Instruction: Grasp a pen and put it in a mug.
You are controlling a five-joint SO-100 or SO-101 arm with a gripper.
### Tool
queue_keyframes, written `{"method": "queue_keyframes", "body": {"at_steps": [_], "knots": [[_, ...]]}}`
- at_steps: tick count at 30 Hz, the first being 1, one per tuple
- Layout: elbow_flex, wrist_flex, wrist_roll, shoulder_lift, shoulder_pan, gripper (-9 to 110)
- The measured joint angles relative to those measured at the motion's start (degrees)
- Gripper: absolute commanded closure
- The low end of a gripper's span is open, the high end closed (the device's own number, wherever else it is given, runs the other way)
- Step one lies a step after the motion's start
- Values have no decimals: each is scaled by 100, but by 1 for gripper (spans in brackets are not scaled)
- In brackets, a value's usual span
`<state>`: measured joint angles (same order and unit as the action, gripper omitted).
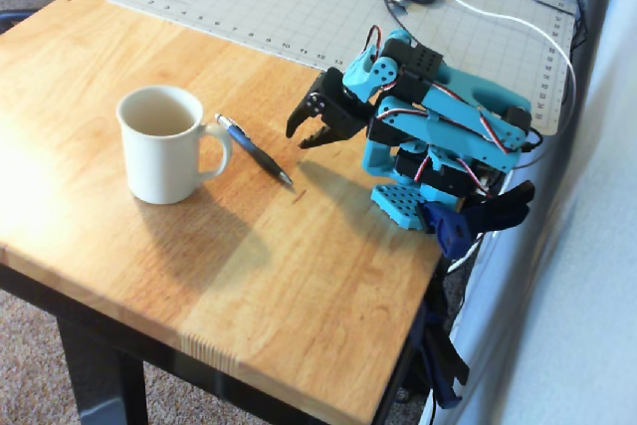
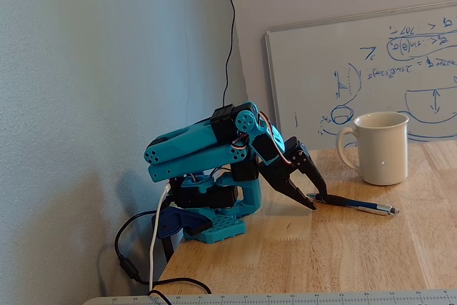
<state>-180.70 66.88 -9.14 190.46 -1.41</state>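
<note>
Status: the task appears to be at its opening stage. The pen (image 1: 254,149) lies flat on the wooden table (image 1: 149,246), just beside the handle of the mug (image 1: 162,144), its metal tip pointing toward the arm. The mug stands upright and, as far as the overhead view shows, holds nothing.

The gripper (image 1: 311,133) has its fingers apart and carries nothing. In the overhead view it sits near the pen's tip end with bare wood between them. In the fixed view the fingertips (image 2: 314,201) seem to meet the pen's end, but that angle is poor for depth and contact cannot be confirmed.

Outstanding, by this assessment: closing on the pen, lifting it, carrying it over the mug and releasing it inside. No step looks completed.

Count: one pen, one mug, one arm with one gripper.
</note>
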Motion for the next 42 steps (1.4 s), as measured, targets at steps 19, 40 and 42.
{"method": "queue_keyframes", "body": {"at_steps": [19, 40, 42], "knots": [[0, -53, -1415, -18, -448, 91], [3639, -105, -5247, -5581, -765, 79], [3858, -105, -5546, -6064, -765, 79]]}}
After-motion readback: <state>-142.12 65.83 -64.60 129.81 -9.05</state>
